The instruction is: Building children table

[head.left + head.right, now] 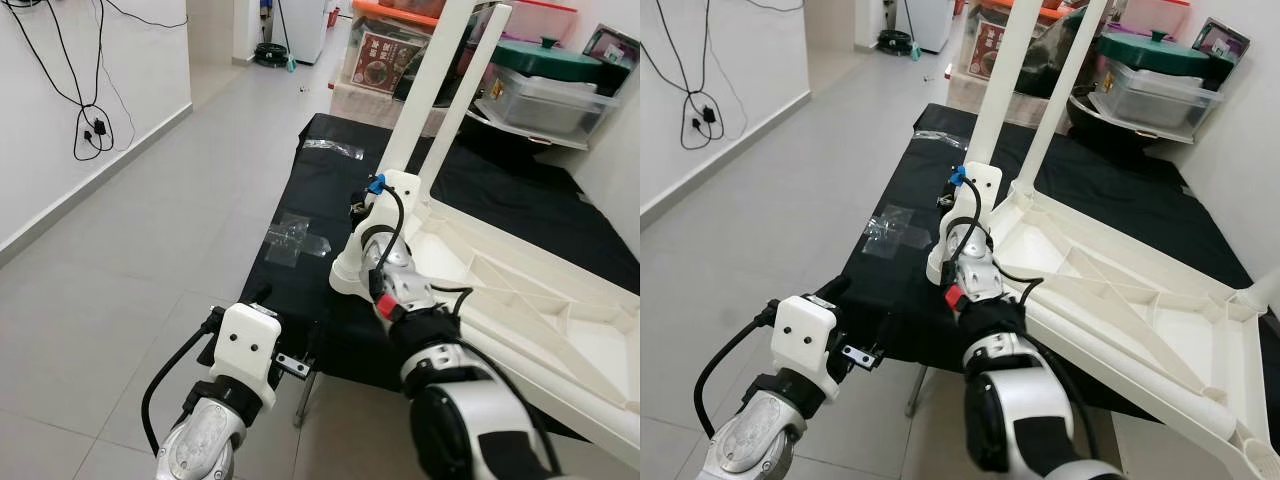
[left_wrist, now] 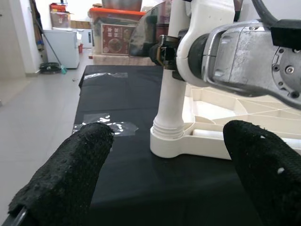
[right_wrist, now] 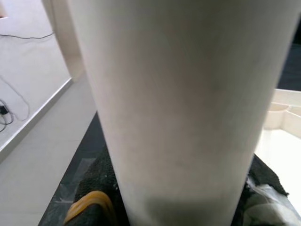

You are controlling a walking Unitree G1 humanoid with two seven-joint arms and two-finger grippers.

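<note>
Right gripper (image 2: 164, 52) is clamped on the white table leg (image 1: 428, 85), low on the leg near its socket; in the right wrist view the leg (image 3: 183, 108) is seen pressed between the black finger pads (image 3: 263, 176). The leg is stood upright in the near corner socket (image 2: 169, 136) of the upturned white table top (image 1: 520, 290), with a second leg (image 1: 472, 85) rising just behind it. The ribbed underside of the table top is faced up, and it is laid on a black-covered bench (image 1: 300, 240), its near edge hung past the bench's front edge.

Left gripper (image 2: 164, 169) is held apart and empty, with nothing between its two black fingers (image 2: 70, 174); it is hovered low at the bench's front edge, near the socket corner but not touching it. From the head views the left wrist housing (image 1: 245, 350) is seen below and to the left of the right arm (image 1: 400, 290).

Clear plastic wrap (image 1: 295, 238) is lain flat on the black cover, left of the socket, and another piece (image 1: 335, 148) farther back. Storage boxes (image 1: 545, 90) and a printed carton (image 1: 385, 55) are stacked behind the bench. Black cables (image 1: 90, 125) are hung on the white wall at left. Grey tiled floor (image 1: 150, 250) is seen left of the bench.
</note>
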